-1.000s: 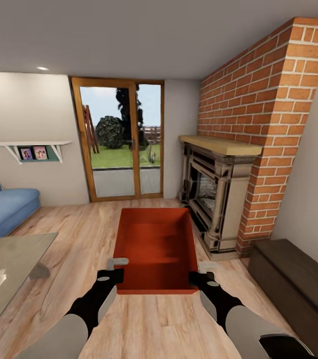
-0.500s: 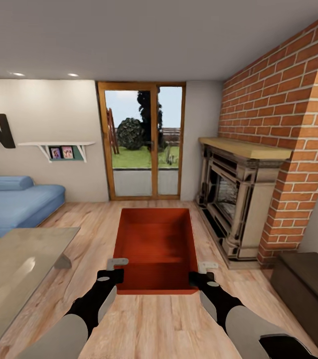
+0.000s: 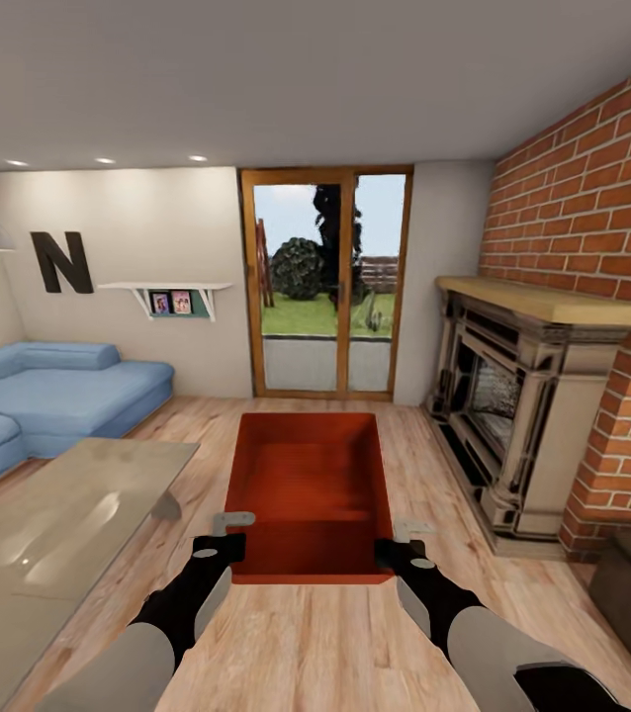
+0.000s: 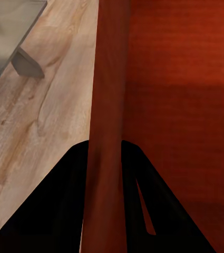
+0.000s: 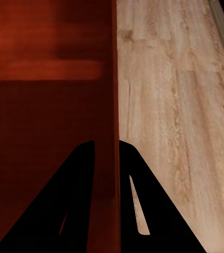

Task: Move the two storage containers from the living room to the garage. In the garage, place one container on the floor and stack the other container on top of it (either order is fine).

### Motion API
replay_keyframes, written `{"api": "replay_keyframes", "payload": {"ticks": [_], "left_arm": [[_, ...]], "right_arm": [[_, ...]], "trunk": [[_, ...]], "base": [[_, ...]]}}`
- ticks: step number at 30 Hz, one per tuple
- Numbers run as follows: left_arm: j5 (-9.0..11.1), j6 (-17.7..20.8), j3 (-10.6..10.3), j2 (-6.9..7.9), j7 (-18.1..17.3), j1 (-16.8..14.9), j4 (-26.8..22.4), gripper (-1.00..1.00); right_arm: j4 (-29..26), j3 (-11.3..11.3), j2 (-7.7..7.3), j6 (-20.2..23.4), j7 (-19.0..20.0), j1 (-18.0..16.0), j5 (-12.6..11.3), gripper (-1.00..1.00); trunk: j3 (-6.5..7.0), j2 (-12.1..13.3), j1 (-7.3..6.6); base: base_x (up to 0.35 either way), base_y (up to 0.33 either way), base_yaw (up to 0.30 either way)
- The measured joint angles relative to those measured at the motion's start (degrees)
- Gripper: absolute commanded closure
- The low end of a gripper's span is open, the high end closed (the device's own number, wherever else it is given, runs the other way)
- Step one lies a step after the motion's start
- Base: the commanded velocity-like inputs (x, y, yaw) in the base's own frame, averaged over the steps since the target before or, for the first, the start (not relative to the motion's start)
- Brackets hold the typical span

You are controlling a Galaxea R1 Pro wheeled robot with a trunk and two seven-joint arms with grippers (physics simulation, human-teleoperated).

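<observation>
A home living room is showing here. A blue corner sofa (image 3: 53,396), brick fireplace (image 3: 538,396) and glass garden door (image 3: 325,287) are sitting around light wood flooring (image 3: 306,633).

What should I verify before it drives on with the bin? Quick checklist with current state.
1. Left gripper on the storage container: fingers straddle the left wall, ok.
2. Right gripper grip: fingers straddle the right wall, ok.
3. Container level: rim looks even in the head view, ok.
4. Glass table clearance: close on the robot's left, apart from the bin, ok but watch it.
5. Fireplace on the right: well clear, ok.
6. Route to the garage: ahead is only the glazed patio door; cannot tell.
</observation>
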Motion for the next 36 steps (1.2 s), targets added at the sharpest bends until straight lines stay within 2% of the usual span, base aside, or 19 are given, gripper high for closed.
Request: {"api": "replay_keyframes", "payload": {"ticks": [16, 36], "left_arm": [[0.05, -0.08, -0.02, 0.00, 0.00, 0.00, 0.08, 1.00], [0.05, -0.08, 0.01, 0.00, -0.01, -0.01, 0.09, 1.00]], "right_arm": [[0.00, 0.02, 0.00, -0.01, -0.02, 0.02, 0.01, 1.00], [0.00, 0.11, -0.01, 0.05, -0.03, -0.03, -0.05, 1.00]], "trunk": [[0.52, 0.00, 0.00], [0.55, 0.00, 0.00]], "base": [[0.000, 0.000, 0.270], [0.000, 0.000, 0.288]]}}
